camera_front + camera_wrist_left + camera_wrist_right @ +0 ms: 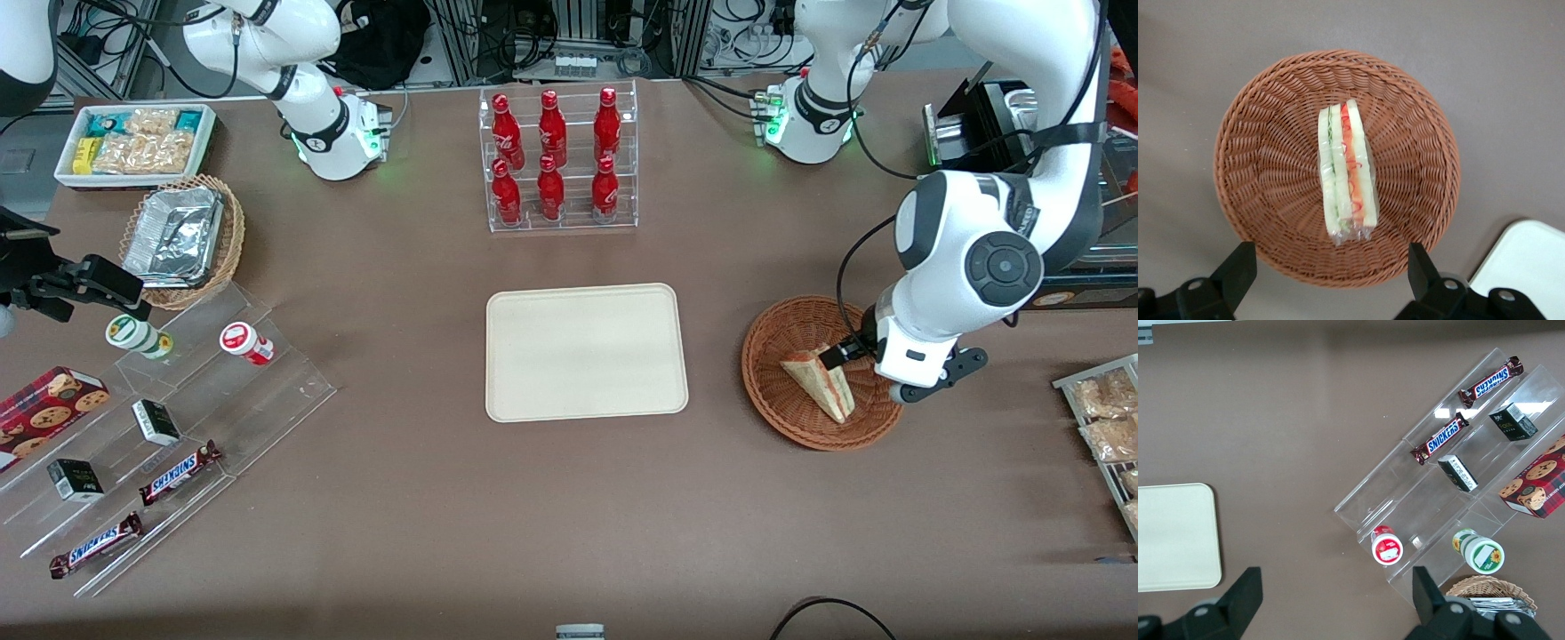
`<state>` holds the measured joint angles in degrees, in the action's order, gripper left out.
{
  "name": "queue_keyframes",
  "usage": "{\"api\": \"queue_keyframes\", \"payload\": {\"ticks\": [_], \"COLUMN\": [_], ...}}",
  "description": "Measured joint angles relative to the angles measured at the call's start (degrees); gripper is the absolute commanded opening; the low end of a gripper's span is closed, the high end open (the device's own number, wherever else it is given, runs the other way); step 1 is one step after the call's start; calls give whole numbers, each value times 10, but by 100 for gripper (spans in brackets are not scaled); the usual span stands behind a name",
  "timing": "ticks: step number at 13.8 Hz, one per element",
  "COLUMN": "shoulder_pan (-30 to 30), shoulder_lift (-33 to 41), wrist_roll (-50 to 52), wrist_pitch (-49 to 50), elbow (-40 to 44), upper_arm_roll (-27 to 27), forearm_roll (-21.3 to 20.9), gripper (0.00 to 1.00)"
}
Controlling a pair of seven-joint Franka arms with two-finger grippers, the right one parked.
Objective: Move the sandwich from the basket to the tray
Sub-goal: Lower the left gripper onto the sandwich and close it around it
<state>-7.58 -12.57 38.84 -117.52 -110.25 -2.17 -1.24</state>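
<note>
Front high overview; wrist close above basket (1258, 167)

The working arm is glossy white with dark grey round joint caps and black bands, and a black cable loops along it. Its base shows a green light. The gripper (876, 373) hangs over the basket (778, 342), white-bodied with black fingers (1238, 270) spread wide apart.

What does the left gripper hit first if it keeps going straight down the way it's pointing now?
Most likely the sandwich: the gripper, open, hangs above the basket, but its fingers frame the sandwich's end and basket rim, so exact contact is unclear.
</note>
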Motion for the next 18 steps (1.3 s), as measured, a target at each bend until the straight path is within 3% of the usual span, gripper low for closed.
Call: {"api": "queue_keyframes", "payload": {"ticks": [7,18], "shoulder_pan": [2,1], "shoulder_lift": [-38,-66], "wrist_roll": [59,78], "wrist_pitch": [-94,-159], "elbow": [-31,-67], "upper_arm_roll": [1,0], "forearm_roll": [0,1], "gripper": [100,100]}}
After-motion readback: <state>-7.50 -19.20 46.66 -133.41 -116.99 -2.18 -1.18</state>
